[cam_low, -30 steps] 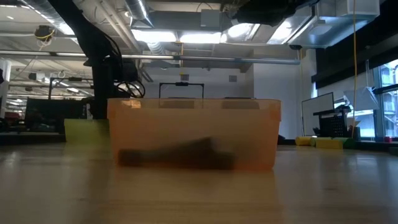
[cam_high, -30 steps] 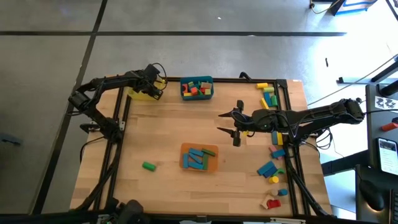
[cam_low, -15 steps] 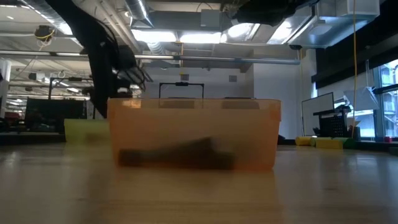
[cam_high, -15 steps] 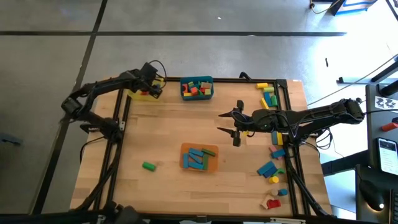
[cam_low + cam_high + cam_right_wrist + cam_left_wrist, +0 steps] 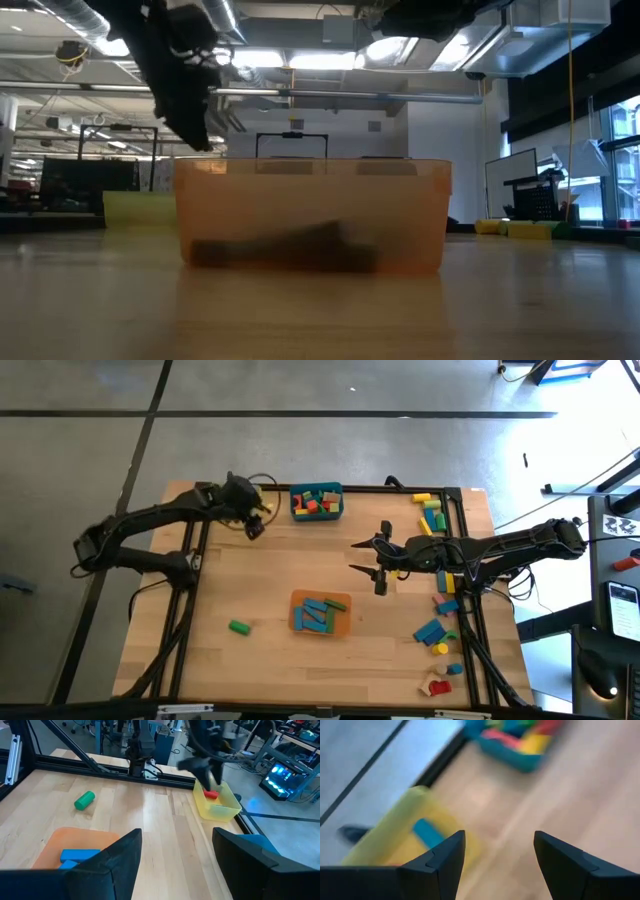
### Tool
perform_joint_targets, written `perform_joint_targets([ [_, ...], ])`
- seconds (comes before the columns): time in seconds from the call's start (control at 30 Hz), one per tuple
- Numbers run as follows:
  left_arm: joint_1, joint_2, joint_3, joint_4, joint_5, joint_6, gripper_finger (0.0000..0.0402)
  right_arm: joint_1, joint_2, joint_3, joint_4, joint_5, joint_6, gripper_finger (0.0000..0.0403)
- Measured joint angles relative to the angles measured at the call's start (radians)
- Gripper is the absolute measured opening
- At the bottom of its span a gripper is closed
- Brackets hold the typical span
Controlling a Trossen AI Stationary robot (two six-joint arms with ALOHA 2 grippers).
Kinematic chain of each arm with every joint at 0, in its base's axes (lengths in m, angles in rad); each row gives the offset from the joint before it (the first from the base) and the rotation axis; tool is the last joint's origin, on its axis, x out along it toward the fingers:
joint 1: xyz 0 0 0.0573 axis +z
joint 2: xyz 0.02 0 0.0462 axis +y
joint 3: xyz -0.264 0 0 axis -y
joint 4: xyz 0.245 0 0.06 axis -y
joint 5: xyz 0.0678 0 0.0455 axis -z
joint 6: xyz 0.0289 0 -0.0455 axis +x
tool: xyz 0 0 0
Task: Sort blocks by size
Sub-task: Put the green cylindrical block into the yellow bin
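Lying alone at the table's 7 o'clock, 1 green block (image 5: 238, 627) ran 3-to-9; left gripper (image 5: 254, 526) and right gripper (image 5: 368, 559) were part open, empty.

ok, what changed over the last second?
The left gripper pulled away from over the yellow bin toward the table's middle, its jaws opening wider; they are empty now. A red block lies in that bin. The right gripper stayed open and empty above mid-table. The teal bin, orange bin, green block and the loose blocks on the right did not move.
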Motion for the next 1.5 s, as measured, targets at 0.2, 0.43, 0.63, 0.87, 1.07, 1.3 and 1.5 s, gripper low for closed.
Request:
perform_joint_targets([
  [0.2,-0.198,-0.012,0.000,-0.047,0.040,-0.017,0.0221,0.000,0.000,0.000,0.000,0.000,0.000,0.0241],
  [0.43,-0.450,-0.012,0.000,-0.125,0.042,-0.066,0.0221,0.000,0.000,0.000,0.000,0.000,0.000,0.0241],
  [0.63,-0.635,-0.012,0.000,-0.145,0.050,-0.090,0.0221,0.000,0.000,0.000,0.002,0.000,0.000,0.0241],
  [0.87,-0.713,-0.012,0.000,-0.091,0.049,-0.118,0.0221,0.000,0.000,0.000,0.019,0.000,0.000,0.0241],
  [1.07,-0.777,-0.012,0.000,-0.077,0.119,-0.109,0.0221,0.000,0.000,0.000,0.018,0.000,0.000,0.0241],
  [1.3,-0.941,0.008,0.000,-0.081,0.129,-0.112,0.0221,0.000,0.000,0.000,0.004,0.000,0.000,0.0241],
  [1.5,-1.048,0.067,0.000,-0.083,0.130,-0.115,0.0221,0.000,0.000,0.000,0.004,0.000,0.000,0.0241],
])
